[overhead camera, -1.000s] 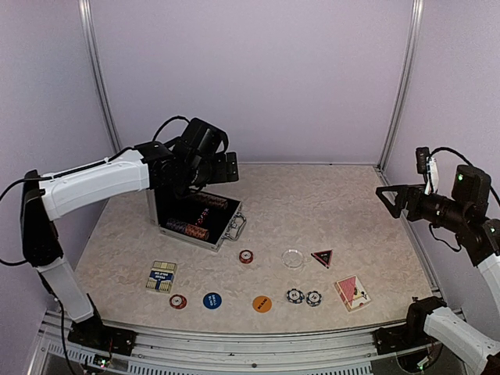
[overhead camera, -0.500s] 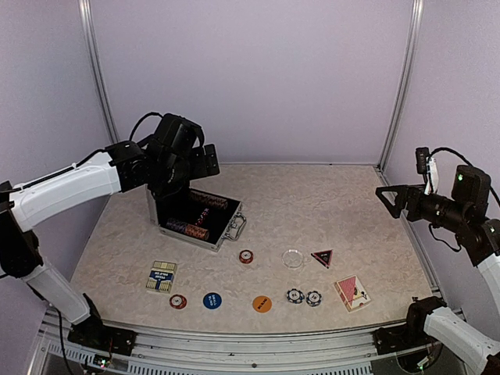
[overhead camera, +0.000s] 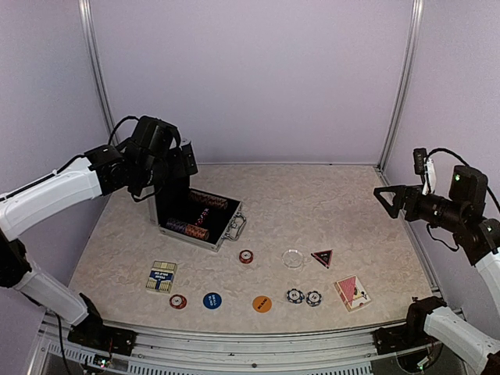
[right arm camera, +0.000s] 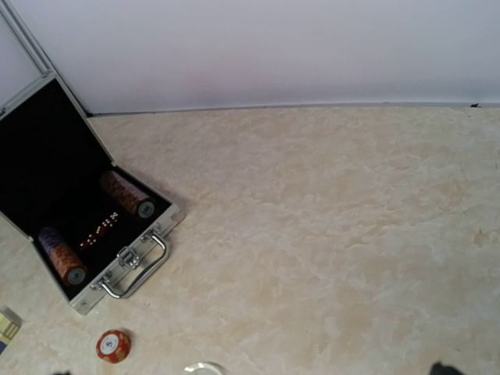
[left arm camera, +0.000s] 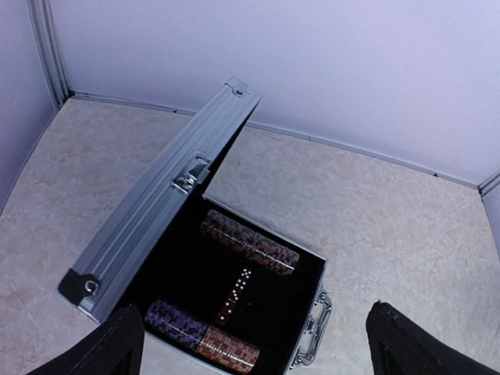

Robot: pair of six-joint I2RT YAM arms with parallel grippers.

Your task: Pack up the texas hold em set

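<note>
The silver briefcase (overhead camera: 201, 221) lies open at the left middle of the table, its lid (left arm camera: 156, 211) upright. On its black lining lie rows of striped chips (left arm camera: 248, 241) and a row of dice (left arm camera: 232, 295). My left gripper (overhead camera: 183, 166) is open and empty, just above and left of the lid; its fingertips (left arm camera: 117, 344) frame the case. My right gripper (overhead camera: 384, 197) is open and empty, high at the right. On the table lie a red chip (overhead camera: 246, 256), a clear disc (overhead camera: 292, 258), a dark triangle (overhead camera: 321, 256), a blue disc (overhead camera: 212, 300), an orange disc (overhead camera: 262, 303) and two card decks (overhead camera: 162, 276) (overhead camera: 352, 292).
Another red chip (overhead camera: 178, 301) and two black-and-white chips (overhead camera: 303, 297) lie near the front edge. The case handle (right arm camera: 133, 269) points toward the table's middle. Walls and frame posts close the back and both sides.
My left arm has moved a little left and slightly up. The lid stays upright. The right arm has hardly moved.
</note>
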